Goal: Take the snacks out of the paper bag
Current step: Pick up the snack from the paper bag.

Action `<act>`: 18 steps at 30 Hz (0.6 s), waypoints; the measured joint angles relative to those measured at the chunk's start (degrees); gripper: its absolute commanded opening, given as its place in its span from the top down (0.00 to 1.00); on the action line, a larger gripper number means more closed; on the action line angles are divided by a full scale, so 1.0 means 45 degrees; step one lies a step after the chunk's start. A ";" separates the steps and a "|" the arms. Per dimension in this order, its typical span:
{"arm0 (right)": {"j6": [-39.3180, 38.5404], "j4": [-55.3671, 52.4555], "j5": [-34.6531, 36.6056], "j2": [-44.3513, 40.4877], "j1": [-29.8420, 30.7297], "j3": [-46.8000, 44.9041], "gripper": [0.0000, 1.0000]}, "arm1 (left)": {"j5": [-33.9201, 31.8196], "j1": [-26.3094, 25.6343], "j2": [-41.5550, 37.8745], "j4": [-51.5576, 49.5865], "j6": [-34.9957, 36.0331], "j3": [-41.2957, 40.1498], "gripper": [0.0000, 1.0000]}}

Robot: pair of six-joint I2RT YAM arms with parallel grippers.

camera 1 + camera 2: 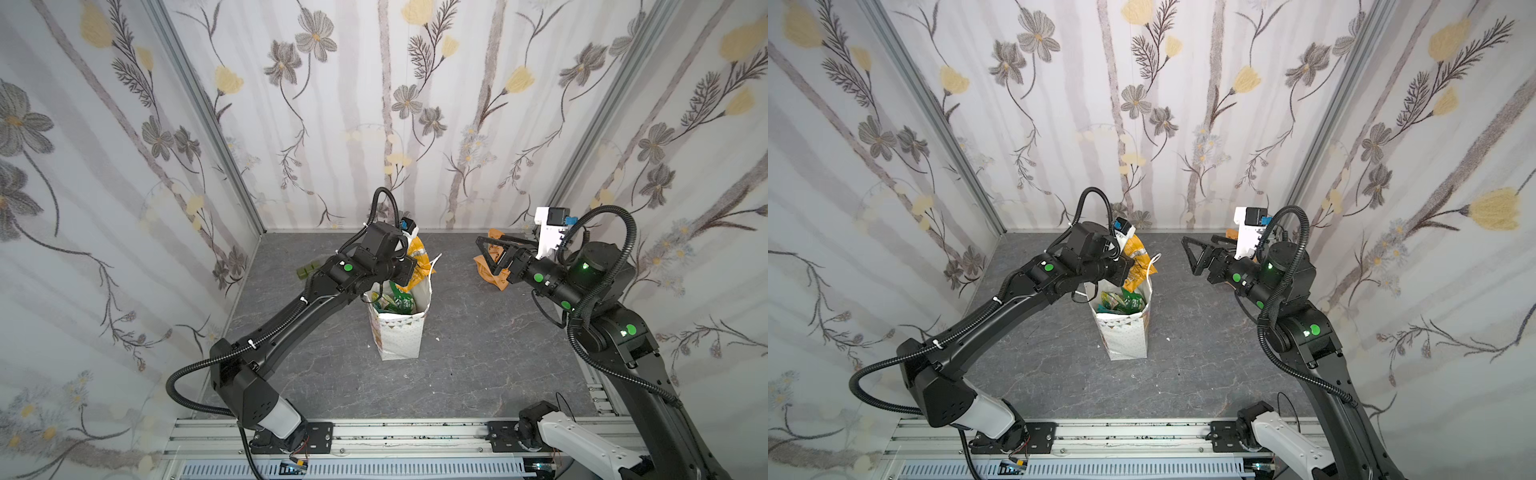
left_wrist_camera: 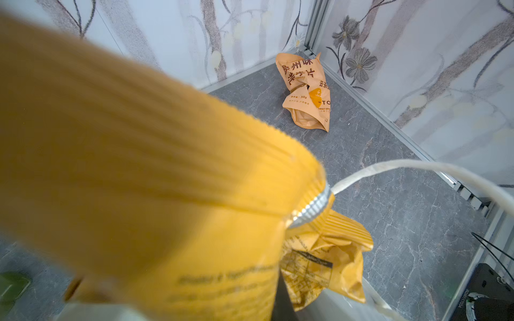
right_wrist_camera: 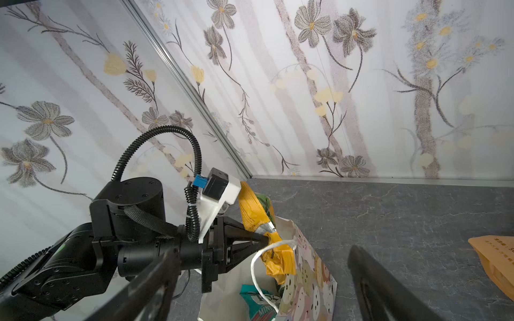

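One out: orange packet (image 2: 306, 91) lies on the table (image 1: 457, 365) near the back-right corner, well apart from the bag (image 1: 399, 336).
Bag: upright mid-table, mouth open.
Left gripper (image 3: 262, 238): clamped on the middle of a yellow packet (image 3: 251, 211), which hangs with its lower end at the bag mouth.
Right gripper (image 1: 490, 253): jaws wide, nothing in them, hovering over the orange packet.
Step, my read: get the yellow packet clear and set it down.
How I'd fly it: straight up until the tail clears the rim. The cord handle (image 3: 274, 246) loops just beside the pinch point and could snag and tip the bag. Then out over bare table, lower, let go close to the surface.
Left inside: green packets (image 1: 395, 301) and a teal one (image 3: 258, 303); count unsure.
Hidden: bag bottom. Whether the cord touches the jaws, I cannot tell.
Blurred: the left wrist view is mostly yellow packet.
Small: green blocks (image 1: 306, 270) by the left wall, no detail.
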 measured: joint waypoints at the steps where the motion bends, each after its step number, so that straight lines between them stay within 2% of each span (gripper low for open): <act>1: 0.0034 0.0000 0.0078 0.0000 0.0005 -0.0015 0.05 | 0.0034 0.0000 -0.0170 0.0010 -0.0049 -0.0010 1.00; 9: 0.0185 0.0651 0.0049 -0.0034 0.0005 -0.0058 0.05 | 0.0427 0.0005 -0.1292 0.0291 -0.0325 0.0194 1.00; 18: 0.0427 0.2249 -0.1064 0.0500 0.0418 -0.0175 0.05 | 0.0937 0.0010 -0.1486 0.0379 -0.1379 0.1608 1.00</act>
